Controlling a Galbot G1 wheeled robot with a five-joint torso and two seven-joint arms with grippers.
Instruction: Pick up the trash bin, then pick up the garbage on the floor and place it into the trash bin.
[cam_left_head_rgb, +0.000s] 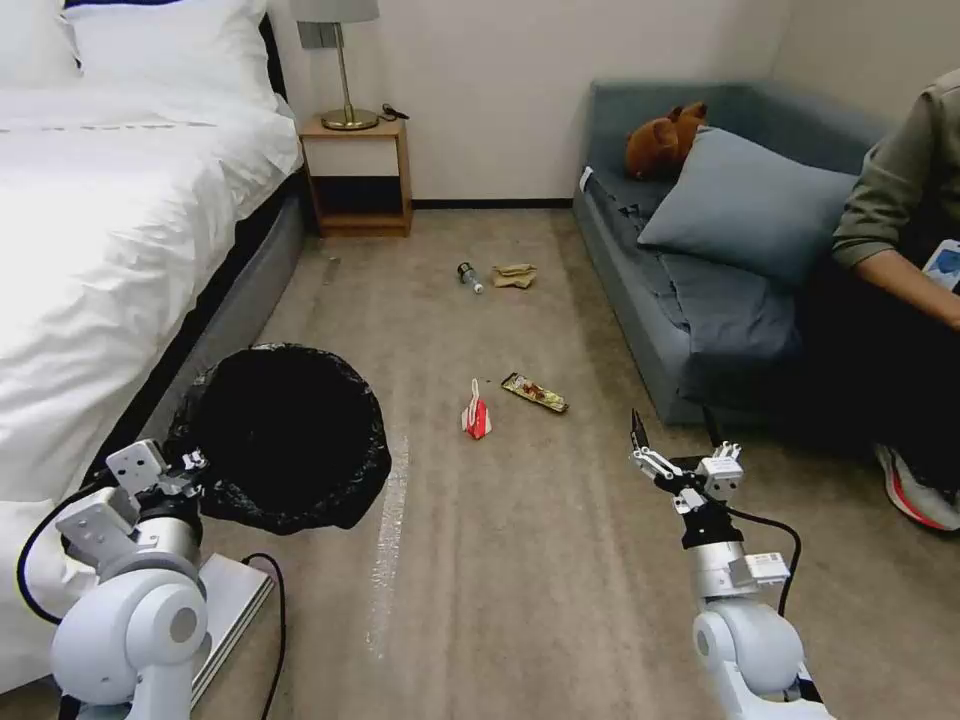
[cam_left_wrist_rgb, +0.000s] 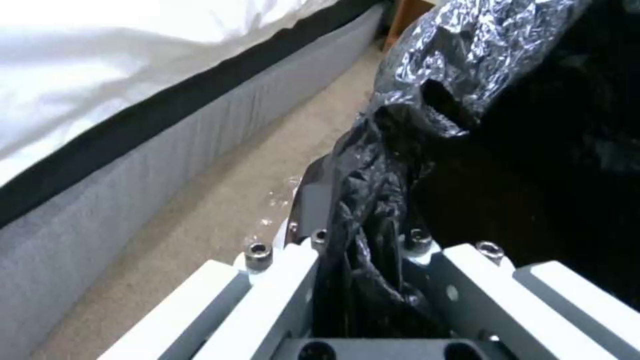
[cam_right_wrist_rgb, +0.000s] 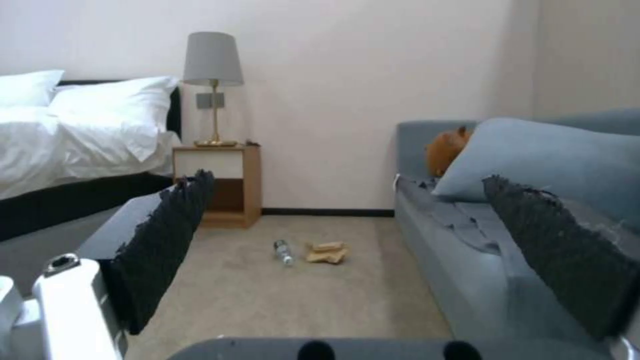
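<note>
On the robot's left, the left gripper (cam_left_head_rgb: 185, 470) was closed on the near rim of the trash bin (cam_left_head_rgb: 285, 435), pinching a fold of its crinkled black bag liner (cam_left_wrist_rgb: 373, 215) between the fingers. The bin hung low beside the white bed (cam_left_head_rgb: 110, 230), its dark mouth facing up.

Toward the middle of the beige carpet (cam_left_head_rgb: 500, 560) lay the nearest garbage. A red-and-white crumpled packet (cam_left_head_rgb: 476, 414) sat ahead of the robot, between the two arms. Just beside it, slightly further right, lay a yellow-brown snack wrapper (cam_left_head_rgb: 535, 392), its long axis slanting from far-left to near-right. Well beyond these, near the far wall, a small clear bottle (cam_left_head_rgb: 469, 276) lay just beside a crumpled tan paper (cam_left_head_rgb: 516, 275).

On the right, the right gripper (cam_left_head_rgb: 655, 450) hovered above the floor near the grey sofa (cam_left_head_rgb: 700, 300), fingers spread wide and holding nothing. The packet and wrapper lay ahead of it and to its left. Judging by position, this free right arm was the one placed to reach them, with the wrapper slightly nearer to it than the packet.
</note>
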